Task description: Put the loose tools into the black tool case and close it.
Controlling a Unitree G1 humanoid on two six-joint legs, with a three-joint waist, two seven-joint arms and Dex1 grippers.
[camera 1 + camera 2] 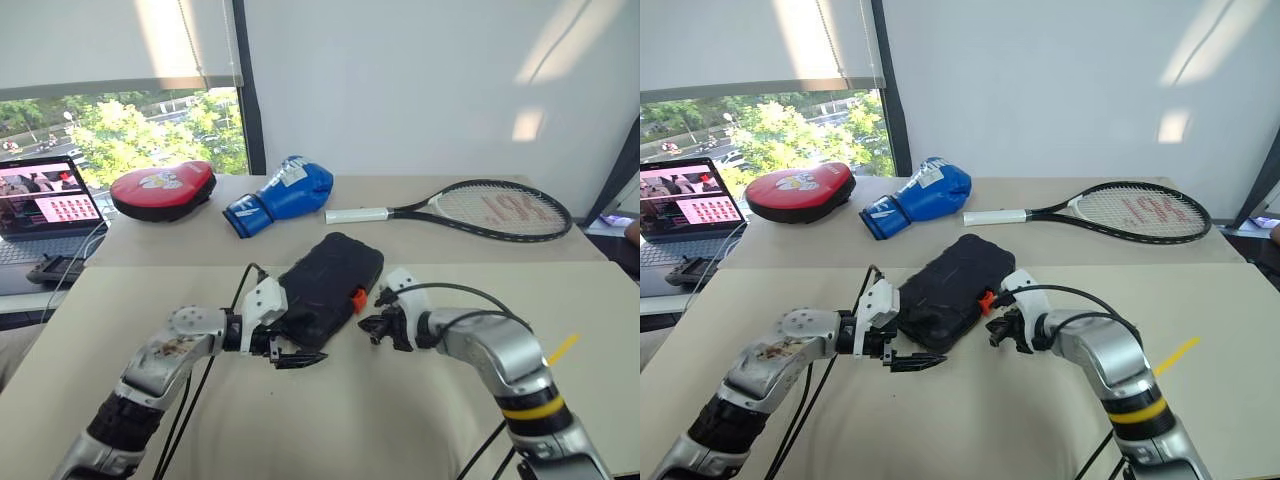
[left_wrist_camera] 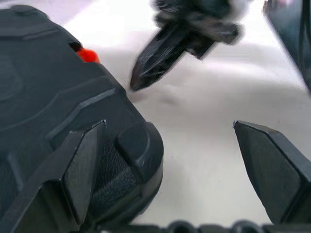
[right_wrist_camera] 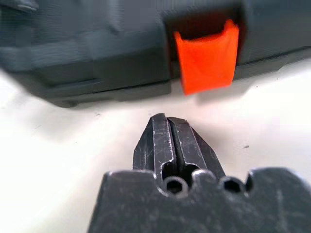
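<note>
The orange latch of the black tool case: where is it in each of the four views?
Left eye view: orange latch on the case's right edge, near the right gripper.
Right eye view: same edge.
Left wrist view: small, upper left.
Right wrist view: large, top centre.
Shared landmark: the black tool case.

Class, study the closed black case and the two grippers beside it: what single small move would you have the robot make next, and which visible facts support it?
Probably nudge the shut right gripper forward to press the orange latch flat. The black tool case lies lid down on the table, yet the latch still hangs out from its right edge. The left gripper, jaws open, sits at the case's near corner, so it may steady the case.
</note>
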